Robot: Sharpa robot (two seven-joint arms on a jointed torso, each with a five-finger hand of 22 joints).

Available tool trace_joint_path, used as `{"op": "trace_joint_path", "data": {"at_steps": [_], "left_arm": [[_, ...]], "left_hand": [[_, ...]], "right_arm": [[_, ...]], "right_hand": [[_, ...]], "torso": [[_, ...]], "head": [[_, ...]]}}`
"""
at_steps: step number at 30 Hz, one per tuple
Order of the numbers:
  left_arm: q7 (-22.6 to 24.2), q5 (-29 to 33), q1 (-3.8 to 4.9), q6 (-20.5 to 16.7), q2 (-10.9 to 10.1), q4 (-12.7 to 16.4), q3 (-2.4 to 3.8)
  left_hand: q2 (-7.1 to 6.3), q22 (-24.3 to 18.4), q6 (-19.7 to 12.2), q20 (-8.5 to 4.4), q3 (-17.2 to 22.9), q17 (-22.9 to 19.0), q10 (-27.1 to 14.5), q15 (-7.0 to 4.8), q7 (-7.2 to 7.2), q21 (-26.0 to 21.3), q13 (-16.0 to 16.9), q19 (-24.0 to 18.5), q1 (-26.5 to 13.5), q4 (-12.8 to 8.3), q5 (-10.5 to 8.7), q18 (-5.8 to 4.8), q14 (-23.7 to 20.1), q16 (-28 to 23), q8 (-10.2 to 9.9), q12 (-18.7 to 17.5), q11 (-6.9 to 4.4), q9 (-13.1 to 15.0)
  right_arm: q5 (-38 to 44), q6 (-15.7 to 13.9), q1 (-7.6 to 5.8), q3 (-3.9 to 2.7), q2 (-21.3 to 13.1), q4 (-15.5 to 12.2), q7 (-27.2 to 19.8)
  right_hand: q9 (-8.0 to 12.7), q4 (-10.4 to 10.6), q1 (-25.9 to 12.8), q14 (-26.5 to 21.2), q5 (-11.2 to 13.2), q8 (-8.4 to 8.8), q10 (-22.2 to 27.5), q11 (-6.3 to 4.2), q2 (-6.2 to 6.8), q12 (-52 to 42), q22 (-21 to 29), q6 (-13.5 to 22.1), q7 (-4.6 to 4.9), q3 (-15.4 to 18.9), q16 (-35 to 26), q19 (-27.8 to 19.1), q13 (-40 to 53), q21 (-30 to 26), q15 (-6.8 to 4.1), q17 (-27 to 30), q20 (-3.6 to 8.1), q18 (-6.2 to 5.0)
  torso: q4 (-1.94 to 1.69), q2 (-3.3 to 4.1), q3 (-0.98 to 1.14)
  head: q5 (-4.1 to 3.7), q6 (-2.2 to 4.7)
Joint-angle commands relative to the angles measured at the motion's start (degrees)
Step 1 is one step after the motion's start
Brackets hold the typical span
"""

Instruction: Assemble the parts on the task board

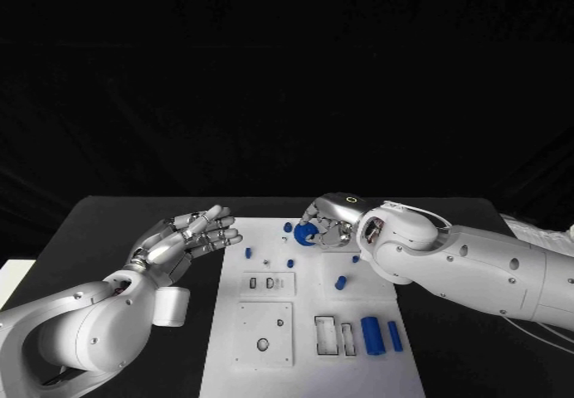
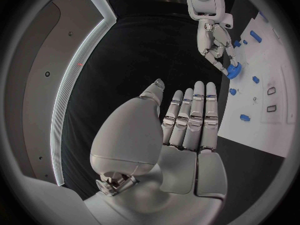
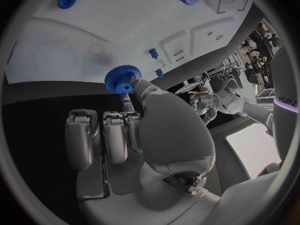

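The white task board (image 1: 359,365) lies in the middle of the black table. My right hand (image 1: 329,220) hovers over the board's far edge and pinches a blue toothed gear (image 1: 306,236) (image 3: 122,78) (image 2: 233,73) between thumb and a finger. My left hand (image 1: 192,236) (image 2: 187,120) is off the board's left side, fingers straight and together, holding nothing. Small blue pegs (image 1: 287,225) (image 1: 248,252) (image 1: 291,264) (image 1: 341,283) stand on the board's far half. Two blue cylinders (image 1: 372,335) (image 1: 395,336) lie at its near right.
Two raised white plates with slots and holes (image 1: 265,284) (image 1: 263,333) sit on the board's left half. Rectangular slots (image 1: 325,334) lie near its middle. Black table (image 1: 132,224) surrounds the board on all sides.
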State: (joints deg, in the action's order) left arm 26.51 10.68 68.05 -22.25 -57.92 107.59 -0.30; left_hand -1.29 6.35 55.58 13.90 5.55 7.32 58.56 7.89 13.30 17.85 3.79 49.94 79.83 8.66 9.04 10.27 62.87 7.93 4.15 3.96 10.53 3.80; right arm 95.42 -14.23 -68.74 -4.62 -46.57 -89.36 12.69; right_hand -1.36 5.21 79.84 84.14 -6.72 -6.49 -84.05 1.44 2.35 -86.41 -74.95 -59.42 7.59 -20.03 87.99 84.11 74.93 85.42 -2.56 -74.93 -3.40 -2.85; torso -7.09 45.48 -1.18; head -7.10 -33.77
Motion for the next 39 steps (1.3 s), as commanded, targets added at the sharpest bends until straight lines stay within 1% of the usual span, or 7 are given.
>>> {"op": "trace_joint_path", "data": {"at_steps": [1, 10, 19, 31, 34, 37, 39], "left_arm": [[0.19, 0.06, 0.07, 0.83, 0.03, 0.29, 0.04], [0.13, 0.06, 0.07, 0.91, 0.17, 0.3, 0.04], [-0.23, 0.06, 0.07, 1.09, 0.18, 0.29, 0.04], [-0.46, 0.06, 0.07, 1.11, 0.15, 0.27, 0.04], [-0.5, 0.06, 0.07, 1.09, 0.13, 0.28, 0.04], [-0.51, 0.06, 0.07, 1.02, 0.11, 0.3, 0.04], [-0.52, 0.06, 0.07, 0.99, 0.1, 0.29, 0.04]], "left_hand": [[0.37, -0.08, -0.04, 0.19, -0.04, -0.09, -0.45, -0.1, 0.17, -0.31, -0.07, -0.18, 0.38, -0.45, -0.04, 0.2, -0.48, -0.27, -0.34, -0.36, -0.03, -0.05], [0.37, -0.08, -0.04, 0.19, -0.04, -0.09, -0.45, -0.1, 0.17, -0.31, -0.07, -0.18, 0.38, -0.45, -0.04, 0.2, -0.48, -0.27, -0.34, -0.36, -0.03, -0.05], [0.42, -0.11, -0.07, 0.21, 0.03, -0.1, -0.51, -0.08, 0.16, -0.34, -0.07, -0.21, 0.47, -0.56, -0.05, 0.19, -0.54, -0.37, -0.36, -0.36, -0.02, -0.05], [0.41, -0.18, -0.18, 0.25, 0.05, -0.13, -0.67, -0.01, 0.19, -0.42, -0.09, -0.31, 0.51, -0.67, -0.07, 0.17, -0.72, -0.56, -0.42, -0.39, 0.03, -0.07], [0.41, -0.18, -0.18, 0.25, 0.05, -0.13, -0.67, -0.01, 0.19, -0.42, -0.09, -0.31, 0.51, -0.67, -0.07, 0.17, -0.72, -0.56, -0.42, -0.39, 0.03, -0.07], [0.41, -0.21, -0.23, 0.27, 0.06, -0.14, -0.77, 0.02, 0.21, -0.45, -0.1, -0.35, 0.51, -0.72, -0.08, 0.16, -0.8, -0.65, -0.44, -0.41, 0.06, -0.07], [0.41, -0.21, -0.24, 0.27, 0.06, -0.15, -0.78, 0.02, 0.21, -0.45, -0.1, -0.35, 0.51, -0.72, -0.08, 0.16, -0.81, -0.66, -0.44, -0.41, 0.06, -0.08]], "right_arm": [[4.09, -1.74, -0.02, 0.02, 1.53, 0.43, 1.08], [5.82, -1.4, 0.23, 0.39, 6.99, 4.93, 0.97], [6.01, -0.86, 0.73, 1.06, 11.2, 9.76, 0.42], [5.91, 0.39, 1.28, 1.34, 12.09, 10.98, 0.33], [5.91, -0.22, 1.3, 1.35, 12.09, 11.15, 0.68], [5.87, -0.91, 1.3, 1.36, 12.06, 11.3, 1.11], [5.79, -1.19, 1.31, 1.37, 12.01, 11.32, 1.29]], "right_hand": [[-3.28, 0.21, -0.51, 4.97, 0.29, -0.82, -4.53, -0.35, 0.21, -0.22, -4.74, -4.34, -1.66, -0.49, 0.25, 1.76, 12.65, 0.11, -0.37, -10.62, 0.32, 0.71], [-3.29, -0.01, -0.84, 4.97, 0.6, -0.79, -4.53, -0.36, 0.4, -0.21, -4.82, -4.41, -1.67, -0.6, 0.25, 1.79, 12.66, 0.15, -0.38, -10.64, 0.33, 0.72], [-3.27, -0.22, -1.23, 4.96, 0.67, -0.7, -4.52, -0.34, 0.7, -0.17, -4.77, -4.37, -1.64, -0.62, 0.22, 1.77, 12.65, 0.13, -0.38, -10.56, 0.33, 0.71], [-3.17, -0.48, -2.68, 4.92, 0.9, -0.27, -4.22, -0.19, 1.59, 0.56, -4.63, -4.04, -1.44, -0.44, 0.13, 1.69, 12.2, 0.07, -0.27, -10.36, 0.27, 0.68], [-2.72, -0.1, -4.28, 4.87, 1.83, 0.98, -3.81, 0.36, 2.75, 1.46, -4.36, -2.18, -0.72, 0.2, 0.04, 1.56, 11.62, -0.07, 0.12, -10.17, 0.06, 0.64], [-2.38, 1.1, -6.98, 4.84, 3.81, 2.83, -3.3, 1.32, 4.77, 2.58, -4.16, 0.53, 0.24, 1.96, -0.02, 1.43, 10.92, -0.18, 0.93, -10.07, -0.61, 0.62], [-2.44, 1.92, -8.18, 4.85, 3.88, 2.93, -3.19, 1.41, 5.57, 2.81, -4.15, 0.96, 0.32, 3.09, -0.01, 1.41, 10.8, -0.19, 1.1, -10.09, -0.86, 0.6]], "torso": [[0.09, 0.02, -0.04], [-0.13, 0.05, 0.01], [0.18, 0.08, 0.06], [0.19, 0.1, 0.11], [0.21, 0.1, 0.12], [0.22, 0.08, 0.11], [0.19, 0.08, 0.12]], "head": [[0.23, 0.04], [0.3, -0.14], [0.64, -0.25], [0.61, -0.41], [0.57, -0.39], [0.51, -0.47], [0.5, -0.44]]}}
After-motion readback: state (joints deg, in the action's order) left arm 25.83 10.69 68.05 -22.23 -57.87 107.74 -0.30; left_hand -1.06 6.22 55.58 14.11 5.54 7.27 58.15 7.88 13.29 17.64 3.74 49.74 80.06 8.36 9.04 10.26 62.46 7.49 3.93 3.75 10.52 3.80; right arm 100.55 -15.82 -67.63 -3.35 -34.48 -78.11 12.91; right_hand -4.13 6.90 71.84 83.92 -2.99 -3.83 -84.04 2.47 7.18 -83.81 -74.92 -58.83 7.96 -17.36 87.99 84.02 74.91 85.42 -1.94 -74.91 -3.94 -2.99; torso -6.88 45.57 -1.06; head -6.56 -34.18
